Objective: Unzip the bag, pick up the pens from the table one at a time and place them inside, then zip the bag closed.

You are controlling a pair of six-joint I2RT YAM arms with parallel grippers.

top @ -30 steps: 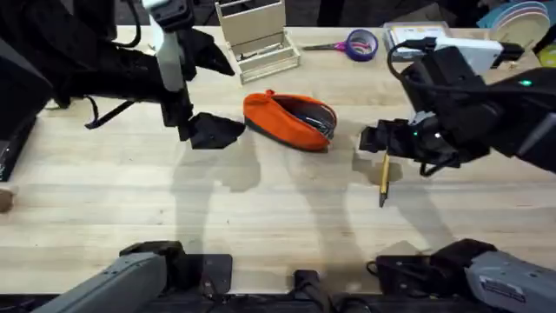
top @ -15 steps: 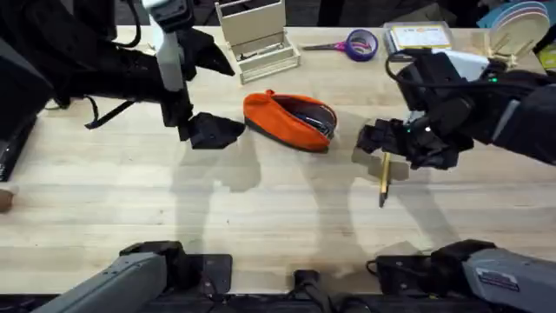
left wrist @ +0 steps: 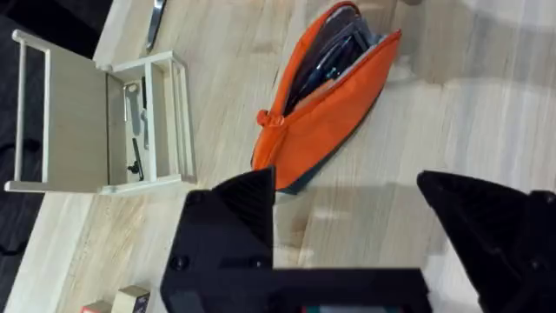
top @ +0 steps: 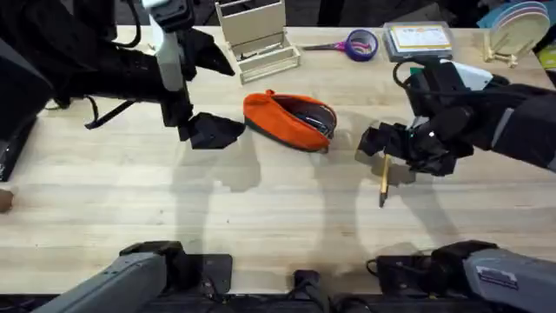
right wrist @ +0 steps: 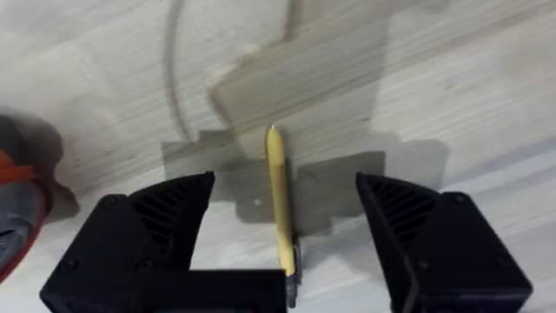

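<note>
Right end effector point(right wrist: 285, 235) open astride pen point(right wrist: 279, 196); bag point(top: 291, 120) unzipped

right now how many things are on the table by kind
orange bag: 1
loose pen: 1
purple-handled scissors: 1
wooden organizer: 1
total: 4 clear ones; the items at the far right edge are too cropped to sort

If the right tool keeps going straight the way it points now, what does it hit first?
Most likely the pen, lying between the right tool's open fingers; under it is the table. How far above the tool sits is unclear.
</note>
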